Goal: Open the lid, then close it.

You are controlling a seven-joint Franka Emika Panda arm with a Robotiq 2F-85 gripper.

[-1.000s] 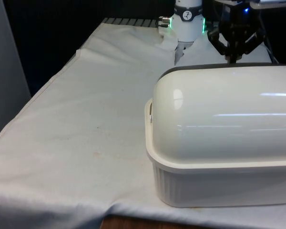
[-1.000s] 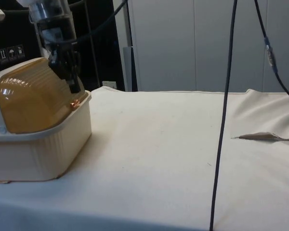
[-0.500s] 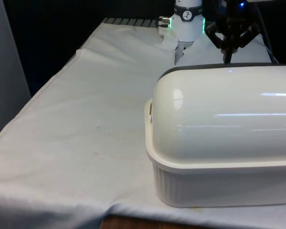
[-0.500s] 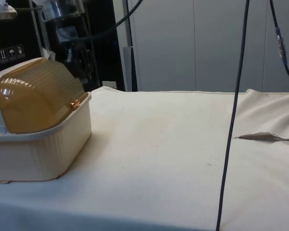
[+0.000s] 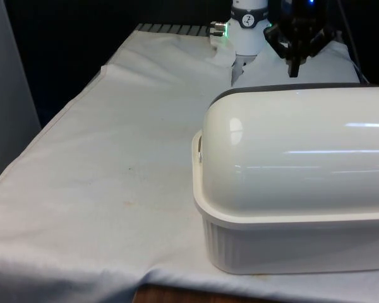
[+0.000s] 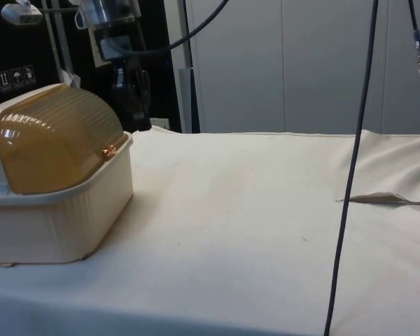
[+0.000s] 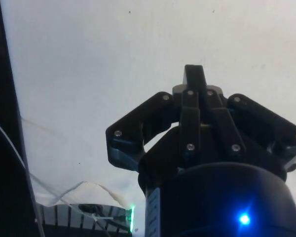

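Table: a long table [image 5: 114, 158] under a white cloth, with the box standing at its near edge in the front view, towards that view's right corner.
Bread box: a cream ribbed plastic bread box [image 6: 63, 224], its long axis running along that near edge.
Lid: the amber, translucent roll-top lid [image 6: 56, 143] sits down over the box, closed; from the front its back reads as a glossy cream dome [image 5: 297, 151].
Gripper: the black two-finger gripper [image 5: 294, 68] hangs in the air above and just beyond the box's far rim, apart from the lid; in the wrist view its fingers [image 7: 193, 81] are pressed together and hold nothing.
Relation: the lid lies below the gripper and towards the near edge, so any fresh reach would go down and back.
Change: a second ago the gripper was down against the lid's front edge; now it has lifted clear, and the lid looks the same.
Judgement: the task looks about done.
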